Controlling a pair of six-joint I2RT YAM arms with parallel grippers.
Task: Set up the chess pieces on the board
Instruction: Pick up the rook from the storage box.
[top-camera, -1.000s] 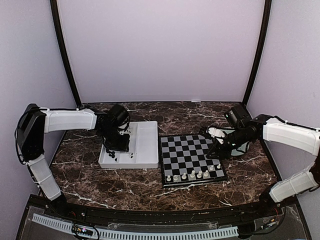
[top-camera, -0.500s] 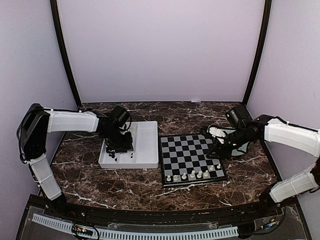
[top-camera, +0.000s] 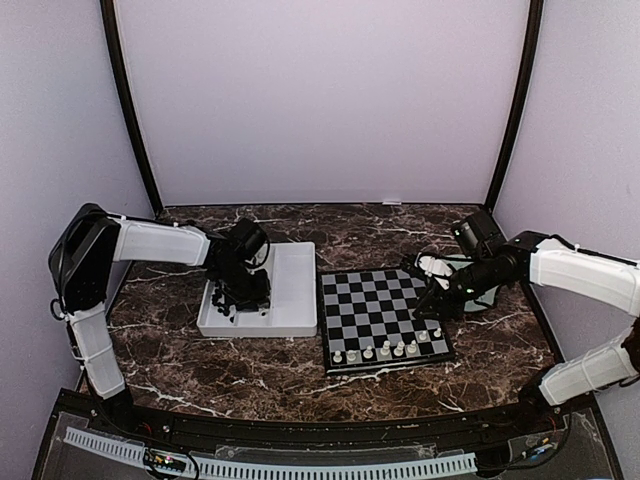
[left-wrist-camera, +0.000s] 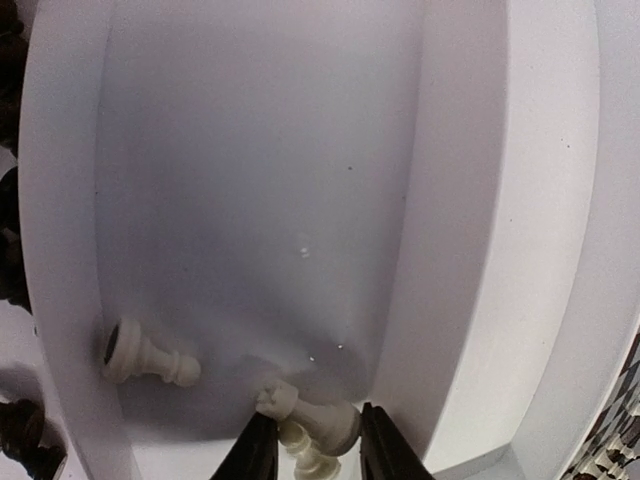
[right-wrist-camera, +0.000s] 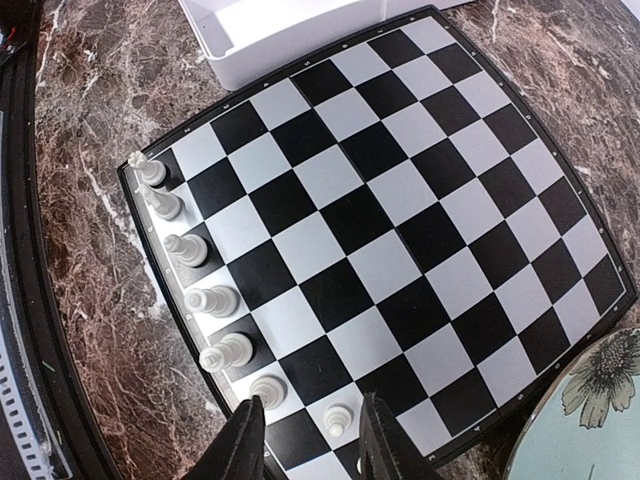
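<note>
Several chess pieces (top-camera: 385, 350) are lining the board's (top-camera: 375, 300) six-o'clock edge as the right gripper (right-wrist-camera: 310, 425) is hovering half open, empty, above a pawn (right-wrist-camera: 340, 418). At nine o'clock the left gripper (left-wrist-camera: 312, 440) is straddling a toppled piece (left-wrist-camera: 325, 422) in the tray (left-wrist-camera: 480, 250), grip unclear. Light and slick, they probably want pinching mid-stem.

No legible text, label, brand, number or sign in any view. Board (right-wrist-camera: 380, 215): faint pale specks along dark rim in right wrist view, too small to tell whether they are characters.
</note>
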